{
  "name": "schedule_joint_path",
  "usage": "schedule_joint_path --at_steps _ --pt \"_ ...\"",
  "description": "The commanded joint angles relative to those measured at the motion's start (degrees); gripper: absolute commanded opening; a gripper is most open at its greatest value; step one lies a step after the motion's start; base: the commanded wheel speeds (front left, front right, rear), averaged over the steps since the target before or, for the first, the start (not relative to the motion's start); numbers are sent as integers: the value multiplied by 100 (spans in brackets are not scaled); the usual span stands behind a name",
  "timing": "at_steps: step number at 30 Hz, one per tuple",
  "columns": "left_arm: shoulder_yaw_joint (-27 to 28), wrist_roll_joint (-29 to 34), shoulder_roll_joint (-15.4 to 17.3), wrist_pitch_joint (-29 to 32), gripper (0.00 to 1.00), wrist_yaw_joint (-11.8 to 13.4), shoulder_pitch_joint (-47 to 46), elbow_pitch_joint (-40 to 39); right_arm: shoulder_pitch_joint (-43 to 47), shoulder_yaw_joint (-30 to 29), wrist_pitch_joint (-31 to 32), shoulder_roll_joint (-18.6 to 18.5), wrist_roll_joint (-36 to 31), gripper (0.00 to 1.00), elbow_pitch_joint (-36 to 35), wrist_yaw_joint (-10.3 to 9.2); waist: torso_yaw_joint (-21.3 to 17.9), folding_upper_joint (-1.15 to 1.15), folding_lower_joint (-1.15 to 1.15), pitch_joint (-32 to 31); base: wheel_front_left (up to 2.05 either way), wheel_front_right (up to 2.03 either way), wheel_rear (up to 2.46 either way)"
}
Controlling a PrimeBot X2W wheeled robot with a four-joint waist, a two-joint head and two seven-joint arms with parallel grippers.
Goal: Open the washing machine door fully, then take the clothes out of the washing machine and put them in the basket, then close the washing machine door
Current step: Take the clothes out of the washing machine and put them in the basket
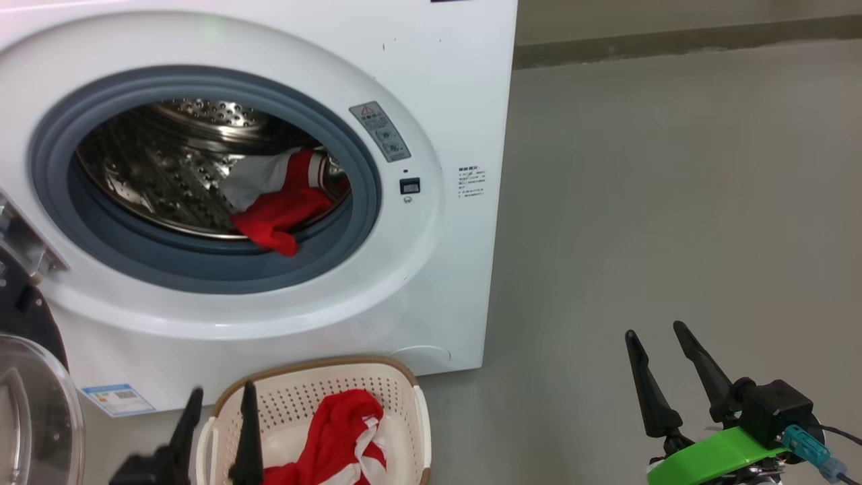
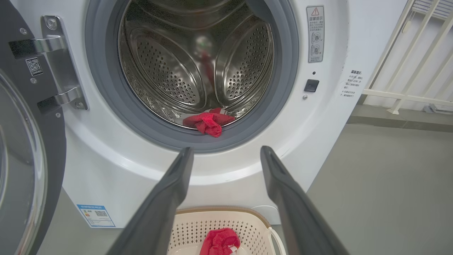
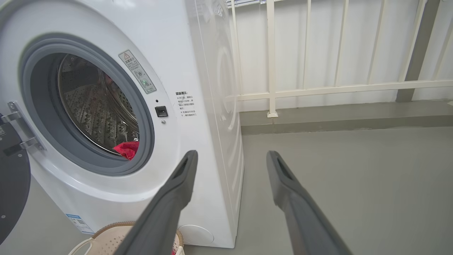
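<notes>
The white washing machine point(image 1: 444, 81) stands with its round black door point(image 2: 24, 170) swung open to the left. Red and white clothes point(image 1: 283, 205) lie at the front of the steel drum, one end drooping over the grey rubber ring point(image 2: 208, 124). The cream basket point(image 1: 296, 391) sits on the floor before the machine with a red and white garment point(image 1: 337, 434) in it. My left gripper point(image 1: 222, 397) hangs open and empty above the basket's left side. My right gripper point(image 1: 656, 333) stands open and empty over bare floor to the machine's right.
Grey floor point(image 1: 673, 202) stretches to the right of the machine. A cream railing point(image 3: 318, 88) and a low kerb run along the back wall. The open door's clear bowl window point(image 1: 34, 411) bulges out at the lower left, close to my left arm.
</notes>
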State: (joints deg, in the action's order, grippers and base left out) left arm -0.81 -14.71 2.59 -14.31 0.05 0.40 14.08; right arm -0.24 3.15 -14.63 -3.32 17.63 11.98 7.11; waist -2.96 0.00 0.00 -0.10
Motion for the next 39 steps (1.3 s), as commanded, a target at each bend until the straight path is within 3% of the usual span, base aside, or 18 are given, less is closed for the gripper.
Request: schedule_joint_path --at_steps 1,19,33,39 --pt "160 -62 47 -69 100 -18 -497 9 -155 152 -37 -76 51 100 -146 37 41 0 0 106 0 0 0" --pt "82 -124 280 -55 100 -271 -2958 1248 -796 123 -37 -296 13 100 -357 37 75 0 0 1298 0 0 0" --pt "185 -207 495 -67 100 -364 -5147 2866 -1196 83 -37 -504 -174 100 -561 37 -37 0 0 2347 0 0 0" --pt "336 -614 454 68 100 -548 -6102 3762 -1360 -36 -37 -531 -220 100 -623 37 -36 0 0 2760 0 0 0"
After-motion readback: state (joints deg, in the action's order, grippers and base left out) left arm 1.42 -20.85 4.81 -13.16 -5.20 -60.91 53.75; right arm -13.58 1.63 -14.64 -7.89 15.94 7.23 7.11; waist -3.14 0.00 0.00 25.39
